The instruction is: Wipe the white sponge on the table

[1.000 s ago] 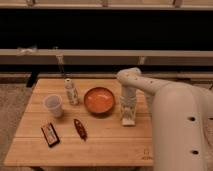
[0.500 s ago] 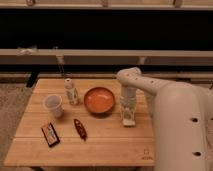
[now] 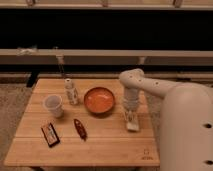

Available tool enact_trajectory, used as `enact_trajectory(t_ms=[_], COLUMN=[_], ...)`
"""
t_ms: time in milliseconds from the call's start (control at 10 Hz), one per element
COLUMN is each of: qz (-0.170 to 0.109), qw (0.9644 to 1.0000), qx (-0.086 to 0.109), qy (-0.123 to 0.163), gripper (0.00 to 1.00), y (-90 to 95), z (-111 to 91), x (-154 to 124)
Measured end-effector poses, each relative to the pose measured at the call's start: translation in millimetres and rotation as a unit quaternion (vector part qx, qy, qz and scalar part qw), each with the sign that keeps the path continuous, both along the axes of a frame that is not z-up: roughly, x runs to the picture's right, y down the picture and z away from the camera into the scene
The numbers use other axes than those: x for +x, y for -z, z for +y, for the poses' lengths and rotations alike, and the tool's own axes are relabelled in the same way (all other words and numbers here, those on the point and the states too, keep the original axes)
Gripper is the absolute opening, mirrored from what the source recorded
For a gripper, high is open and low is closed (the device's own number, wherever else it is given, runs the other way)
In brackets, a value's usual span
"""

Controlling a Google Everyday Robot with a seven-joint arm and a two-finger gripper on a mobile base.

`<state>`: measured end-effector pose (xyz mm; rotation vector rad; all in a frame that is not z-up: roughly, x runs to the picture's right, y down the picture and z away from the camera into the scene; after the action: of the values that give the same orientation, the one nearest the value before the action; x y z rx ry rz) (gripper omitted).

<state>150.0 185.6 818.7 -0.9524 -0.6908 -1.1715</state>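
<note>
On the right side of the table point(image 3: 100, 150), just right of the orange bowl point(image 3: 99, 100), the pincer point(image 3: 131, 119) points down, its fingers pressed together on the white sponge point(image 3: 133, 126), which lies on the wood near the right edge. Compared with a second ago, the arm point(image 3: 150, 87) has shifted a little toward the front right and the sponge has moved with it. The plastic cup point(image 3: 53, 105), small bottle point(image 3: 71, 91), dark packet point(image 3: 50, 135) and brown oblong piece point(image 3: 80, 128) are unmoved on the left.
</note>
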Motion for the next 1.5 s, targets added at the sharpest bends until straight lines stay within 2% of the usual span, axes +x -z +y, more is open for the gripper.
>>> enact_trajectory(t_ms=[300, 700, 900, 1500], qz=[0.009, 0.009, 0.002, -0.04], qw=[0.9998, 0.9987, 0.9985, 0.9973], qx=[-0.02, -0.048, -0.054, -0.061], qy=[-0.001, -0.012, -0.014, 0.01], gripper=[0.0, 0.0, 0.0, 0.0], y=[28.0, 49.4, 51.6, 43.8], z=[21.8, 48.3, 54.5, 58.2], x=[16.5, 15.6, 8.6, -28.3])
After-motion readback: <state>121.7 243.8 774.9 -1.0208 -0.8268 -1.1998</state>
